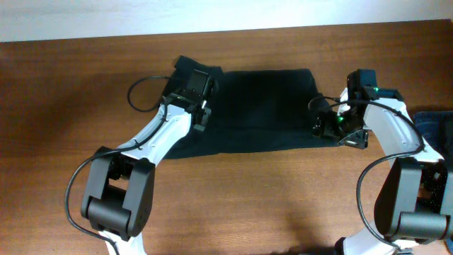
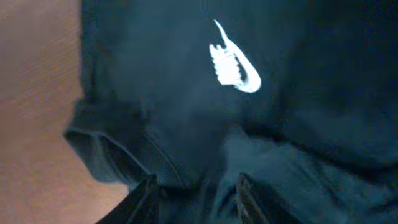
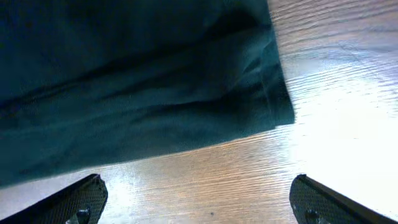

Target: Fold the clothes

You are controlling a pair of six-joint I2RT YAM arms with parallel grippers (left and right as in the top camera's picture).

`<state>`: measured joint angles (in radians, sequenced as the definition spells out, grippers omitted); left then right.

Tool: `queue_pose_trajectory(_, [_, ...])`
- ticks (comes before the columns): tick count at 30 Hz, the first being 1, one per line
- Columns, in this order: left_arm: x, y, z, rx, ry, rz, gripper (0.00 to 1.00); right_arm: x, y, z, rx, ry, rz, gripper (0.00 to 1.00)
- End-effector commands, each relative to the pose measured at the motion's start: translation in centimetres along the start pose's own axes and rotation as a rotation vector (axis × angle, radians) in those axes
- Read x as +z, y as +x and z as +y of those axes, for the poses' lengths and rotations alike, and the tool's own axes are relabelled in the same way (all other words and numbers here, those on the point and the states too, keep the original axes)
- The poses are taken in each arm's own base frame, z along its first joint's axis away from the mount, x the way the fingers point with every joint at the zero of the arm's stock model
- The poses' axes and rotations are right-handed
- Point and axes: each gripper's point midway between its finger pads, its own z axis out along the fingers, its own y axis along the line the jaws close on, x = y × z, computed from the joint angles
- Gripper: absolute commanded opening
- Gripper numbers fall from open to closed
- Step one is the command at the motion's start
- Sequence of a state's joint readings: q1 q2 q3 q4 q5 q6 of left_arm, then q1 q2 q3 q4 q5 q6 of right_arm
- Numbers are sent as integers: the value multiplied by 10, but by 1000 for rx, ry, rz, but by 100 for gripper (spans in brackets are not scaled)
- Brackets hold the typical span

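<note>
Hovering over the black T-shirt near its left sleeve, the left gripper is standing partway closed with no cloth drawn up between its fingers, so it is looking clear of the fabric, though the blur is leaving some doubt; the white swoosh logo is showing just ahead of it; the right gripper is hanging spread wide and empty over wood, just beside the shirt's opposite corner, touching nothing. The shirt is lying flat across the far middle of the table, between the two arms.

By my reading, the fold is only beginning; doing it well is calling for the right jaws to be coming down onto that hemmed corner, so both ends are rising together; lifting one side alone is risking a skewed crease in such soft cloth; catching only the top layer is risking a slip.

The surface is showing dark brown wood grain, flat, glaring pale in the right wrist view; a blue denim garment is lying at the right edge, well apart from the shirt; a pale wall strip is running beyond the far edge.
</note>
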<state>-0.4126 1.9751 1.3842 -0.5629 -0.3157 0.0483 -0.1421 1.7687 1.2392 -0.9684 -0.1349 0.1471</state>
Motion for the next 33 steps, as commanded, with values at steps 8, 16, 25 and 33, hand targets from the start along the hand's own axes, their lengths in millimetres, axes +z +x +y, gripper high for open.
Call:
queue_pose_trajectory(8, [-48,-32,0,-102,169,19,29,0,12,28,-192,-161,42,39])
queue_pose_trajectory(16, [-65,15,-25,-81,319,238,21,2,15,48,-245,-185,39,4])
queue_pose_trajectory(25, [-40,62,-34,-61,306,353,18,5,10,63,-304,-175,4,4])
queue_pose_trajectory(33, [-31,52,-24,-60,241,301,15,11,15,70,-310,-176,10,4])
